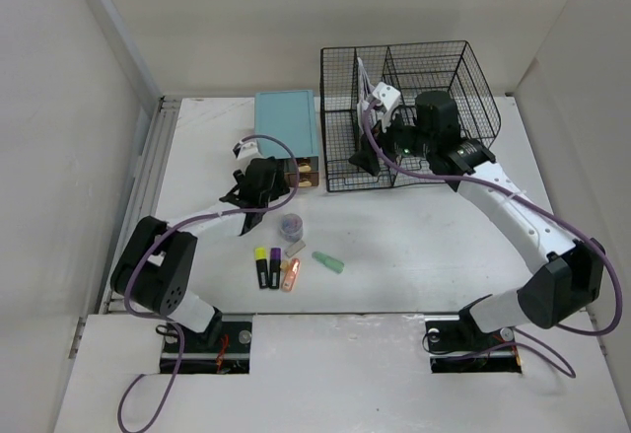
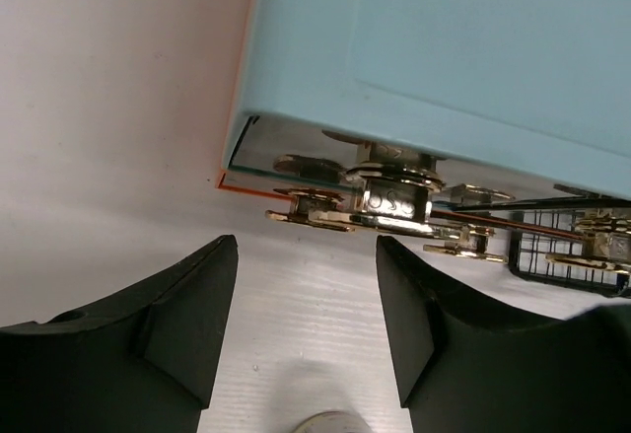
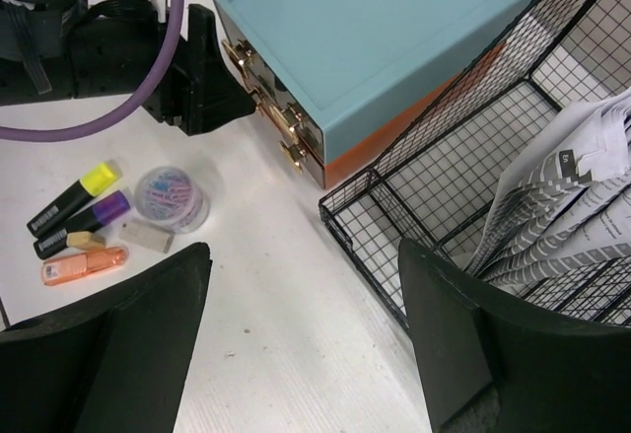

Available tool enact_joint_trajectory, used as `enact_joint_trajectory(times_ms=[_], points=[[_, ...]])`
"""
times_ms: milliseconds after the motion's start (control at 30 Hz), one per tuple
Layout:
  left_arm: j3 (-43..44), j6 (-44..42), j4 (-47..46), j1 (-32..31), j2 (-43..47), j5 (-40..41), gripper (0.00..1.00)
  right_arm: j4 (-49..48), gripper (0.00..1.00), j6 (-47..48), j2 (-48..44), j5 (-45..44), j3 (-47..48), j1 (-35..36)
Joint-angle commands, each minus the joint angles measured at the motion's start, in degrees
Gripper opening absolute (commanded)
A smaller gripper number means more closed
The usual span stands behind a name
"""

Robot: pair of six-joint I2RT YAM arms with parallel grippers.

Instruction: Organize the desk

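Spreading across the top view, the white worktop [image 1: 434,246] carries a teal drawer box [image 1: 287,122] at far centre, with a wire mesh rack [image 1: 473,68] just right of it. Left wrist — the left end effector [image 2: 306,255] hangs released and empty, facing the box's gold handles [image 2: 394,201]. Right wrist — the right end effector [image 3: 306,255] gapes released by the rack's near-left corner.

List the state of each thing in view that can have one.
Left gripper: open, empty.
Right gripper: open, empty.
Drawer box: drawers look shut.
Rack: upright, papers inside.
Clip jar: upright, lidded.
Highlighters: lying flat, capped.
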State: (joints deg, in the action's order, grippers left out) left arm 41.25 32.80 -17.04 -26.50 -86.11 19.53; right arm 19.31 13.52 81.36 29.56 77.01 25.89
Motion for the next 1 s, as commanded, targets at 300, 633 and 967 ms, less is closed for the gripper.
enact_joint_trajectory(times_ms=[300,633,967], points=[[1.9,-2.8,-4.7,0.3,5.8,1.5,0.56,-1.9,0.81,-0.5,0.6,3.3,-0.4,-0.4],[6.5,-3.9,-2.9,0.3,4.0,2.0,0.53,-1.9,0.81,-0.5,1.2,3.3,-0.4,-0.4],[7.0,-3.9,-2.4,0.3,3.5,2.0,0.20,-1.9,0.81,-0.5,1.2,3.3,-0.9,-0.9]])
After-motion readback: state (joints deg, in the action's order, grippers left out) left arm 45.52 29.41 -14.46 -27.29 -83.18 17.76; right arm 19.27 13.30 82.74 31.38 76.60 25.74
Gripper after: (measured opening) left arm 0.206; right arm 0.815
